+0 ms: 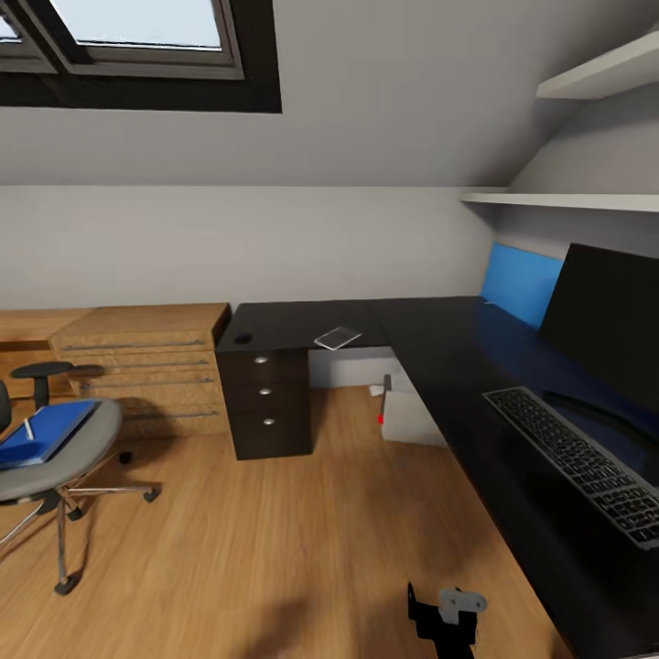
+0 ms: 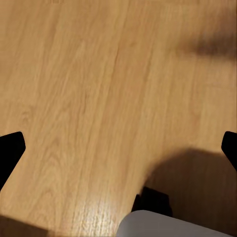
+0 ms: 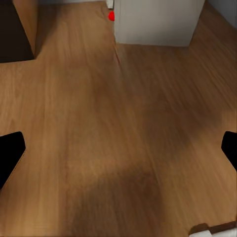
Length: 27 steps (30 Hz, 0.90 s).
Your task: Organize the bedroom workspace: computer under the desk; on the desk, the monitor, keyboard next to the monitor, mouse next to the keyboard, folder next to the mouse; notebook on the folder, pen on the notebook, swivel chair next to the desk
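The L-shaped black desk point(image 1: 302, 322) runs from the middle to the right in the head view. On its right part stand the black monitor point(image 1: 604, 316) and the grey keyboard point(image 1: 586, 462) in front of it. The light grey computer point(image 1: 412, 416) point(image 3: 155, 22) sits on the floor under the desk. At the far left the swivel chair point(image 1: 78, 448) carries the blue folder point(image 1: 50, 428), with a thin white stick, perhaps the pen point(image 1: 29, 427), on it. A small dark mouse-like lump point(image 1: 243, 339) and a flat pale notebook-like item point(image 1: 337, 338) lie on the desk's back part. Left gripper point(image 2: 118, 148) and right gripper point(image 3: 118, 148) hang open over bare floor.
A light wooden chest of drawers point(image 1: 146, 361) stands between chair and desk. Black drawers point(image 1: 267, 394) with silver knobs hold up the desk's left end. A blue wall panel point(image 1: 520, 279) and white shelves point(image 1: 567, 197) are behind the monitor. Open wooden floor point(image 1: 275, 531) lies ahead.
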### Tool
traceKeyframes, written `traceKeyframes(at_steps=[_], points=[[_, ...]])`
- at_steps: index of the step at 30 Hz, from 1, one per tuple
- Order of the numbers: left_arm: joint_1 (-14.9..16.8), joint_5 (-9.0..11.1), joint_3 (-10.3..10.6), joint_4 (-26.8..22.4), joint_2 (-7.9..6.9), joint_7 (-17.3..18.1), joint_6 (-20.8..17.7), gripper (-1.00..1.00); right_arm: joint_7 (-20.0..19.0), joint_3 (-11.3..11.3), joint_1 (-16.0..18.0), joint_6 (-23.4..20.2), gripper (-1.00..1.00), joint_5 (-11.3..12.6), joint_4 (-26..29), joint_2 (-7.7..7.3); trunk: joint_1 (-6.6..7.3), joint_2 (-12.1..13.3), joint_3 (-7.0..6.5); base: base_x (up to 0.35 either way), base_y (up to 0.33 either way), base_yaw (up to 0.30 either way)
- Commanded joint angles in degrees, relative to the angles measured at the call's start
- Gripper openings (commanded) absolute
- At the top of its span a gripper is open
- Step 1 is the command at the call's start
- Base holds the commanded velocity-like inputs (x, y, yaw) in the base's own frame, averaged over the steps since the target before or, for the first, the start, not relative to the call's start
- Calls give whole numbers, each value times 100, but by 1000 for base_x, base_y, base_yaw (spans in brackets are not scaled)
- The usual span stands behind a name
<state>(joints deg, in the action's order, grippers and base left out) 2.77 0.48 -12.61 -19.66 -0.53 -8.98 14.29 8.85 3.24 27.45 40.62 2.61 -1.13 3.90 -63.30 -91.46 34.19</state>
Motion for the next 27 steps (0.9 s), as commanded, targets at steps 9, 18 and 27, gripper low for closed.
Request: traceKeyframes(at_steps=[9,18,27], points=[[-4,-12,-45,168,164,30,144,100,29,99,-160,159,100,76,-19,22,-3,-2,5,145,4,18],[-4,4,32,105,434,38,64,100,36,81,-452,45,100,66,-11,59,195,359,-156,0,0,0],[-4,13,39,103,428,37,56,100,36,81,-553,62,100,69,-10,68,392,720,-318,13,0,0]])
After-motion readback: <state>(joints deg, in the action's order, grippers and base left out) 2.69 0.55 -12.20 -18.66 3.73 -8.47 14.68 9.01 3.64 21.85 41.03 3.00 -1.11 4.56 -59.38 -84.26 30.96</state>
